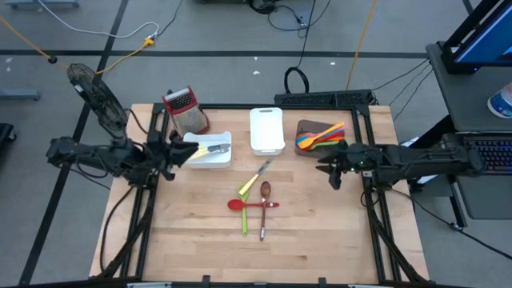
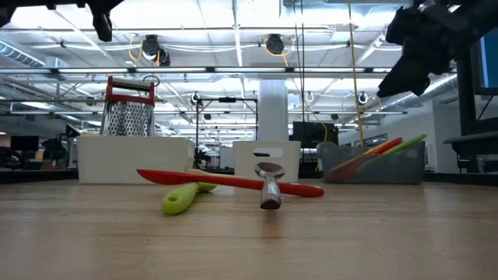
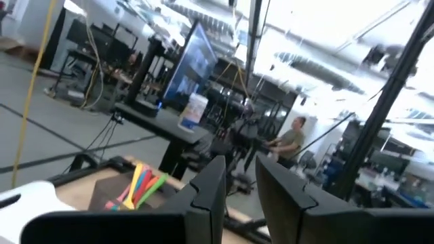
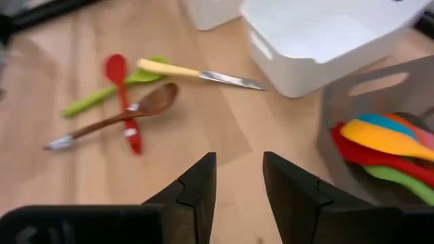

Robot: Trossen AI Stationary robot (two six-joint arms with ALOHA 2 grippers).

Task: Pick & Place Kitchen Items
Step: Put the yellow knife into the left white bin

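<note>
Four utensils lie in the middle of the table: a red spoon [image 1: 252,205], a green spatula [image 1: 245,210], a wooden spoon [image 1: 264,206] and a cream-handled knife [image 1: 258,174]. They also show in the right wrist view, the red spoon [image 4: 119,95] lying across the wooden spoon [image 4: 129,115]. A brown tray [image 1: 302,128] holds several coloured utensils [image 1: 320,138]. A white tray [image 1: 210,162] holds a yellow-handled utensil [image 1: 210,149]. My left gripper [image 1: 178,154] hovers open and empty at that white tray's left end. My right gripper [image 1: 324,166] hovers open and empty just in front of the brown tray.
A second white tray [image 1: 266,146] stands between the other two trays. A red-topped metal box grater [image 1: 186,110] stands at the far left, behind the left white tray. A person shows in the room beyond the table [image 3: 293,139]. Bare wood lies toward the near edge.
</note>
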